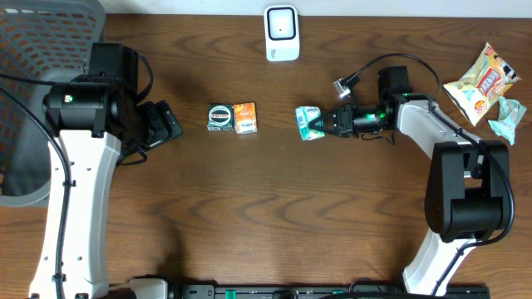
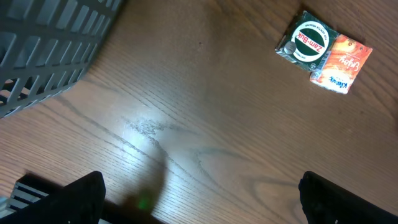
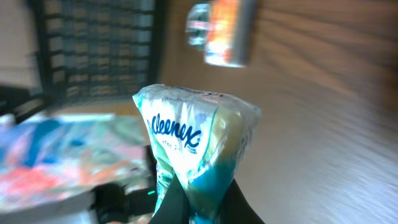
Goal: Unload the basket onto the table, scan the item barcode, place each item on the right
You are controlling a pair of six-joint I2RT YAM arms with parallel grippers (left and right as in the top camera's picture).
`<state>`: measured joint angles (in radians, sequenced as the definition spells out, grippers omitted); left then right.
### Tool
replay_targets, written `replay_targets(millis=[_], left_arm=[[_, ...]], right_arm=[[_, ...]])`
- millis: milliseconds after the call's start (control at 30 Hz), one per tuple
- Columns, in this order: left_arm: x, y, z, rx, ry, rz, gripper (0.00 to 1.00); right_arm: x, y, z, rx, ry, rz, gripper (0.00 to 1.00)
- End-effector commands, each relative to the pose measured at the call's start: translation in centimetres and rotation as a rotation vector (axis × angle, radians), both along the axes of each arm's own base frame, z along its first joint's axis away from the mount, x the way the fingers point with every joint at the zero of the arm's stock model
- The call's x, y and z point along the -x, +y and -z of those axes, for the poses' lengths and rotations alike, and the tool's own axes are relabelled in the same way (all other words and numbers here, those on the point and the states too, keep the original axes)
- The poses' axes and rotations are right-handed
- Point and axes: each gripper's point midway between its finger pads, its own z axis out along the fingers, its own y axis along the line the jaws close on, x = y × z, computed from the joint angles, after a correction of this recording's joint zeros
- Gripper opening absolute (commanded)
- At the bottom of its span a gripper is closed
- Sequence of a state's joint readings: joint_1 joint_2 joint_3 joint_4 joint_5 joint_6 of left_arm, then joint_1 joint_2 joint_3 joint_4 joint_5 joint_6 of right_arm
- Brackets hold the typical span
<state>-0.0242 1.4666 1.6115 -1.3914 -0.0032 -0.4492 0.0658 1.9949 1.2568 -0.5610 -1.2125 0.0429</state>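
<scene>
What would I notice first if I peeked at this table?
Probably the right claw pinching a squashed Kleenex pack near the middle of the table. Next, the green Zam-Buk tin and orange packet touching side by side to its left, and the white scanner at the far edge.

One tissue pack (image 1: 309, 122), one tin (image 1: 220, 117), one orange packet (image 1: 245, 118), one scanner (image 1: 282, 33), two snack bags (image 1: 480, 83) (image 1: 507, 119), one basket (image 1: 50, 41).
</scene>
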Motion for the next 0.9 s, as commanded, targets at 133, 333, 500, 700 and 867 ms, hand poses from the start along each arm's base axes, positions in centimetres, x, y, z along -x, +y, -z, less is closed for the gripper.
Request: replay_targets(millis=[133, 333, 500, 700, 867], left_arm=[[0.1, 0.1, 0.1, -0.004, 0.01, -0.011, 0.98], [0.1, 0.1, 0.1, -0.004, 0.01, -0.011, 0.98], [0.1, 0.1, 0.1, -0.004, 0.01, -0.011, 0.98], [0.1, 0.1, 0.1, -0.004, 0.01, -0.011, 0.98], [0.1, 0.1, 0.1, -0.004, 0.01, -0.011, 0.98]], right_arm=[[0.7, 0.6, -4.1, -0.19, -0.099, -0.07, 0.01], [-0.1, -0.8, -5.6, -0.265, -0.168, -0.058, 0.01], [-0.9, -2.7, -5.8, -0.273, -0.179, -0.011, 0.01], [-0.9, -2.9, -6.3, -0.298, -0.18, -0.013, 0.01], [-0.9, -2.9, -6.3, -0.298, -0.181, -0.013, 0.01]])
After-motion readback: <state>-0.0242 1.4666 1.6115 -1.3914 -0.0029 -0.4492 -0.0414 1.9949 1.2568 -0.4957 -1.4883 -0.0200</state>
